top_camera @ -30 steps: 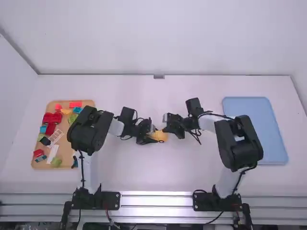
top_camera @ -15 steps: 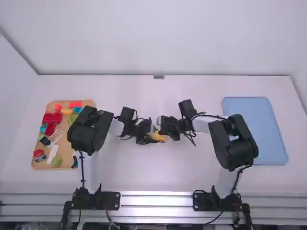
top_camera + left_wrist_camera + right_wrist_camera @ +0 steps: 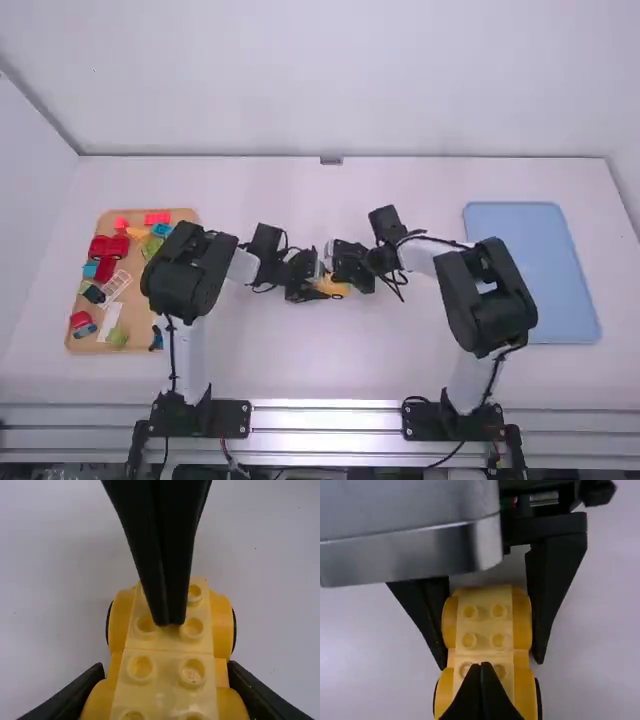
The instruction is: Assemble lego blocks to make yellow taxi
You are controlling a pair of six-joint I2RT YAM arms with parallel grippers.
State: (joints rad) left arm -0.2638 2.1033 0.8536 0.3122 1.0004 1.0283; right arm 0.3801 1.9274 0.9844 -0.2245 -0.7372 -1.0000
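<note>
From my seat I treat the table as a dial, with 12 o'clock farthest from me. Nearest are the left arm's base (image 3: pixel 200 418) at 7 o'clock and the right arm's base (image 3: pixel 452 420) at 5. Beyond them, toward 8 o'clock, the tan tray (image 3: pixel 69 335) begins, a green block (image 3: pixel 117 338) and a white piece (image 3: pixel 110 322) in its near end.

At the hub I have the yellow taxi (image 3: pixel 334 287). My left gripper (image 3: pixel 322 286) comes in from 9 o'clock, clamped on it, one finger against each side. Studs run along its top, and dark wheels (image 3: pixel 234 630) peek out at its sides.

My right gripper (image 3: pixel 347 268) comes in from 3 o'clock, fingers pressed together on nothing, tips at the taxi's studded top; whether they touch it I cannot tell.

At 3 o'clock lies the blue tray (image 3: pixel 530 272). Farther off, toward 10 o'clock, a red block (image 3: pixel 157 217) sits in the tan tray's far end.
</note>
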